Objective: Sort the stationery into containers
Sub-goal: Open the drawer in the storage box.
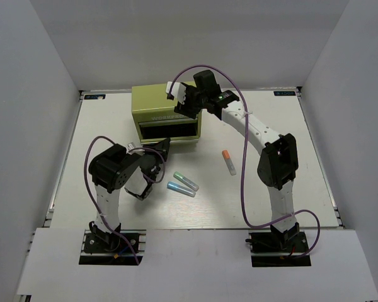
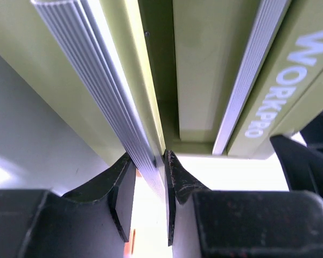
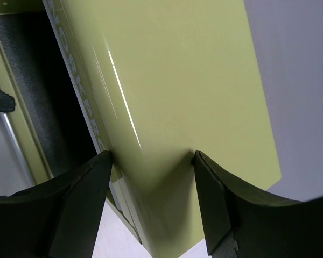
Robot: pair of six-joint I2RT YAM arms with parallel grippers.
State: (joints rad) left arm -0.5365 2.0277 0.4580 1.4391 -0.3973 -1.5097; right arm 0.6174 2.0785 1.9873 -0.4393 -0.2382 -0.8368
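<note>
The white table [image 1: 290, 189] is walled on three sides by grey panels. Its right half and the near strip in front of the arm bases lie open; the far-left middle is taken up.

One olive-green chest [image 1: 157, 100] stands there, toward the far edge, its lettered front facing the arms and a dark opening below the lettering. Whether that darkness is a drawer pulled out or a bare cavity is hard to tell from above.

Two arms reach for it. The right gripper [image 3: 151, 158] is spread wide on the chest's top near a corner, one finger on either side of a stretch of the smooth green top, clasping it. The left gripper [image 2: 151, 177] is clenched on a ribbed handle rail [image 2: 97, 70] at the chest's front – the black pads pinch the silver strip from both sides. A second rail [image 2: 253, 80] runs beside the pale lettering [image 2: 282, 80]; both are cut off by the picture's edge.

Four markers lie loose on the table, near the chest's front. The green-capped marker [image 1: 186, 181] and the light blue marker [image 1: 181, 189] lie side by side, just right of the left arm's wrist. The orange-capped marker [image 1: 229, 162] lies apart from them, to their right.
</note>
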